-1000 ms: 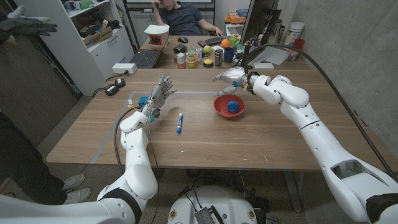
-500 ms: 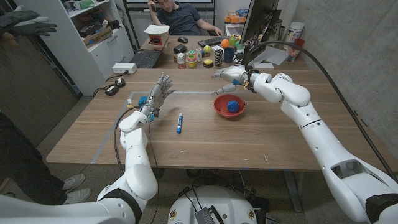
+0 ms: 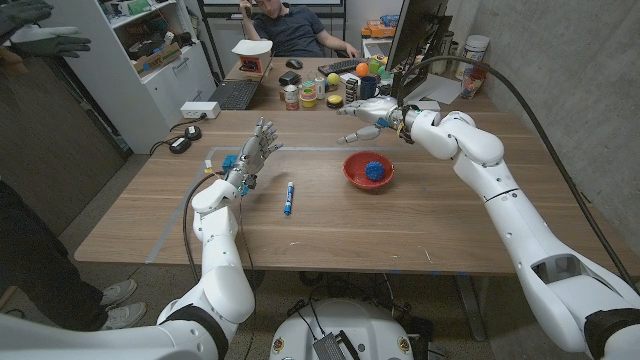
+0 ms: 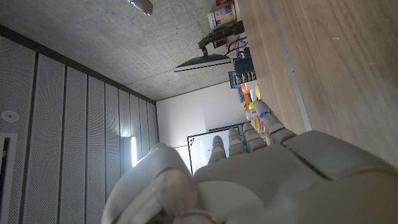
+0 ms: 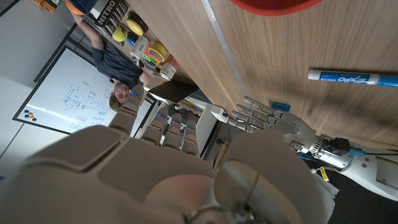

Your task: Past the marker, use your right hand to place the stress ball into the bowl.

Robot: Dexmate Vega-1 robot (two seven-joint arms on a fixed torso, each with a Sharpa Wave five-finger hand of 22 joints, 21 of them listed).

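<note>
Stress ball (image 3: 373, 169) in bowl (image 3: 355, 176), right hand (image 3: 367, 111) above

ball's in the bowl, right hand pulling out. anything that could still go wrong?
Two risks. The right hand hangs open past the bowl, close to the cups and jars at the far edge; a wide retreat could knock them. A low sweep back could clip the rim and tip out the stress ball.
</note>
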